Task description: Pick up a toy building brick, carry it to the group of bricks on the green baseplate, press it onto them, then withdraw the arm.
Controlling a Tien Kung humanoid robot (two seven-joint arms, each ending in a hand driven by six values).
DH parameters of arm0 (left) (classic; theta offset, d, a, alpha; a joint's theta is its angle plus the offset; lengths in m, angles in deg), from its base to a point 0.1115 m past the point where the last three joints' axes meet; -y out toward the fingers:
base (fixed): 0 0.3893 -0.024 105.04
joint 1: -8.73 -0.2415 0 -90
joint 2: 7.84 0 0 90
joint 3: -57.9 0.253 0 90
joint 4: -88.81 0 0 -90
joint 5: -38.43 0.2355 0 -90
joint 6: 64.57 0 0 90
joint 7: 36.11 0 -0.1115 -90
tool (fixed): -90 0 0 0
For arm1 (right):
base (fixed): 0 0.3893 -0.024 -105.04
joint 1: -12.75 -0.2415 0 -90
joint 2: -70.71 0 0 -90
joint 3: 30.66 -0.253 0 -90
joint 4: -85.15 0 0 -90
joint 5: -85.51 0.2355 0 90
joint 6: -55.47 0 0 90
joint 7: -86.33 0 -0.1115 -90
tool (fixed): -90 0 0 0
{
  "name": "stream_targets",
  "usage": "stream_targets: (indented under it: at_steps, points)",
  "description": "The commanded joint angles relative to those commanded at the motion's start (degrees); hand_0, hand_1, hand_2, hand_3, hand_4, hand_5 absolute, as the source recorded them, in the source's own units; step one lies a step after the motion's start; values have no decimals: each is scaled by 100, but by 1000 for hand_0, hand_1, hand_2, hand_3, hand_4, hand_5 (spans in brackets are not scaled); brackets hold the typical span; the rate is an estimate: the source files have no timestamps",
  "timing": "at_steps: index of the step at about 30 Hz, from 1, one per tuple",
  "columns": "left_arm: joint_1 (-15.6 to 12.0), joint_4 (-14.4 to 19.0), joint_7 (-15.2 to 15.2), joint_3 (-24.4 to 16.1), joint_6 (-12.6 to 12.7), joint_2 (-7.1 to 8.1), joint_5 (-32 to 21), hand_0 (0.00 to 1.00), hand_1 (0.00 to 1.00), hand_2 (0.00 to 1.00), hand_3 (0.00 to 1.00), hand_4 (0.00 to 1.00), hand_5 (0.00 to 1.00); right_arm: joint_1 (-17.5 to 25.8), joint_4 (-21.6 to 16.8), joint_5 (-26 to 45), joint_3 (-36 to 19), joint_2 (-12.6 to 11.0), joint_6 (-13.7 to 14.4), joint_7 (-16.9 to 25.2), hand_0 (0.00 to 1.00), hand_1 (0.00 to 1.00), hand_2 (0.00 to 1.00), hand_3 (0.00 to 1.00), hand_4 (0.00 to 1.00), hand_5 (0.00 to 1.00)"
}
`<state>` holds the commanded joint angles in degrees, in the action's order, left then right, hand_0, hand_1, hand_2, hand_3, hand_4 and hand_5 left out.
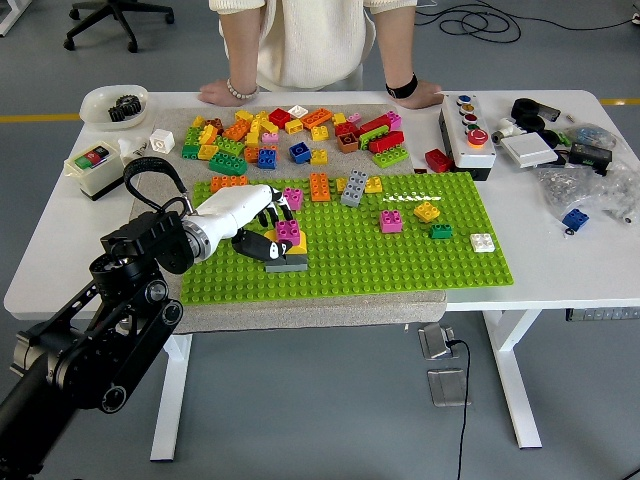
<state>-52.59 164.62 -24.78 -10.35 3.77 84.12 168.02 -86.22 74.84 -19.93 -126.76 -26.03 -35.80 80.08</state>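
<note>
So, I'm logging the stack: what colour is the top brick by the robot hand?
Pink; the top brick sits over yellow and grey layers, clearest in the head view.

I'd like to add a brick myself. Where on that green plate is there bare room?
The green baseplate is bare along its near edge, right of the left hand and its stack. The loose brick pile behind is crowded.
</note>
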Motion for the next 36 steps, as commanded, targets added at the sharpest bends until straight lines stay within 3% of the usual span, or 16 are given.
stream_targets:
  at_steps: [36]
  points:
    - [71,-64,-101,-51,9,-2,41,664,622,569,557,798,295,-12,0,27,14,4,-6,-1,744,643,682,633,843,520]
